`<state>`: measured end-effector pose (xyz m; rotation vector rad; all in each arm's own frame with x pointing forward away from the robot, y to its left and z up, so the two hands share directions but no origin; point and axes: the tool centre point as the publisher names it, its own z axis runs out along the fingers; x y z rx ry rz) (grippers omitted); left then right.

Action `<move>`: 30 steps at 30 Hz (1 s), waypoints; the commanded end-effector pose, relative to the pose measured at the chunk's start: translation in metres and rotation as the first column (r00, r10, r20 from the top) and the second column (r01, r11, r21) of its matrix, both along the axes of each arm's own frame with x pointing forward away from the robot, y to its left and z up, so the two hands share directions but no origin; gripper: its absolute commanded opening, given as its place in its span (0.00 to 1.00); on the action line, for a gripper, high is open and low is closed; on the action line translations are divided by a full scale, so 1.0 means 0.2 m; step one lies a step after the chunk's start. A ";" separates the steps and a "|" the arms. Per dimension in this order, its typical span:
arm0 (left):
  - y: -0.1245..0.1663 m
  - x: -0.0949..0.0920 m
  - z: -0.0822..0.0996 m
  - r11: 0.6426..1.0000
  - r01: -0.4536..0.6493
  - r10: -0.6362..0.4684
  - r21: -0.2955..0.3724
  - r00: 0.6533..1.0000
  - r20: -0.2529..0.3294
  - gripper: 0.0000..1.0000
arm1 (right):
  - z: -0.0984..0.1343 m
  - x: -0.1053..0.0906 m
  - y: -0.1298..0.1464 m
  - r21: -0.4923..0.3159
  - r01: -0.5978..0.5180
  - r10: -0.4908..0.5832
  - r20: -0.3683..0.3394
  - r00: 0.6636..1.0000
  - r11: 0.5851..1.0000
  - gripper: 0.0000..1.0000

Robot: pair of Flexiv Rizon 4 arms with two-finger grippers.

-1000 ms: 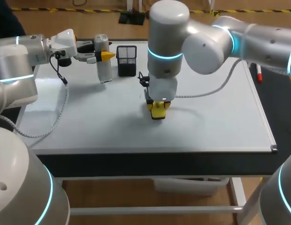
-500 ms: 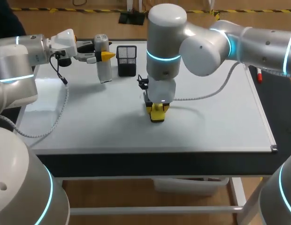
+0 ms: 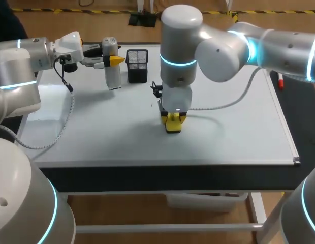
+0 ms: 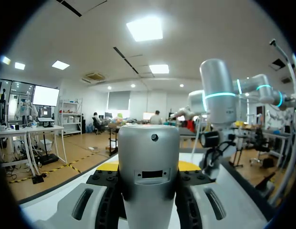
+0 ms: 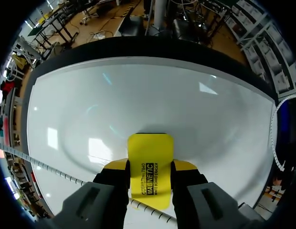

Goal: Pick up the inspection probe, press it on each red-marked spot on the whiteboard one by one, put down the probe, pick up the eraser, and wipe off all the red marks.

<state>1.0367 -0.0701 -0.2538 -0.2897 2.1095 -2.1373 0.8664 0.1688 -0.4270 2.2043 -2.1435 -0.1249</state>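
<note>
The silver-grey inspection probe (image 3: 112, 68) stands upright over the whiteboard's back left, and my left gripper (image 3: 109, 60) is shut on it from both sides. In the left wrist view the probe (image 4: 149, 181) fills the space between the yellow tips of that gripper (image 4: 149, 166). At the middle of the whiteboard (image 3: 239, 127) my right gripper (image 3: 172, 120) points straight down, shut on the yellow eraser (image 3: 172, 125), which rests against the surface. The right wrist view shows the eraser (image 5: 149, 162) clamped in the gripper (image 5: 149, 168), with bare white board (image 5: 138, 95) around it. No red marks show.
A black mesh holder (image 3: 137, 65) stands just right of the probe at the back. A red-capped marker (image 3: 280, 81) lies beyond the board's right edge. My right arm (image 4: 217, 95) rises ahead of the probe in the left wrist view.
My right gripper has slid the eraser slightly to the right on the board. The left arm and the probe have stayed put.
</note>
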 end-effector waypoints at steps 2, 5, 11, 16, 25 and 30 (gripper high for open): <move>0.00 0.00 0.01 1.000 -0.001 0.001 0.001 1.000 0.000 0.00 | 0.01 -0.01 -0.09 0.007 0.024 -0.024 0.013 1.000 1.000 0.00; 0.00 0.00 0.01 1.000 -0.001 0.001 0.001 1.000 0.000 0.00 | 0.02 -0.01 -0.14 0.005 0.046 -0.046 0.017 0.999 0.999 0.00; 0.00 0.00 0.01 1.000 -0.001 0.001 0.001 1.000 0.000 0.00 | 0.02 -0.02 -0.21 -0.003 0.079 -0.079 0.019 0.997 0.997 0.00; 0.00 0.00 0.01 1.000 -0.001 0.001 0.001 1.000 0.000 0.00 | 0.03 -0.03 -0.22 -0.005 0.087 -0.087 0.022 0.996 0.996 0.00; 0.00 0.00 0.01 1.000 -0.001 0.001 0.001 1.000 0.000 0.00 | 0.15 0.01 -0.30 -0.023 0.115 -0.114 0.042 0.993 0.993 0.00; 0.00 0.00 0.01 1.000 -0.001 0.001 0.001 1.000 0.000 0.00 | 0.26 0.09 -0.38 -0.027 0.137 -0.135 0.078 0.988 0.990 0.00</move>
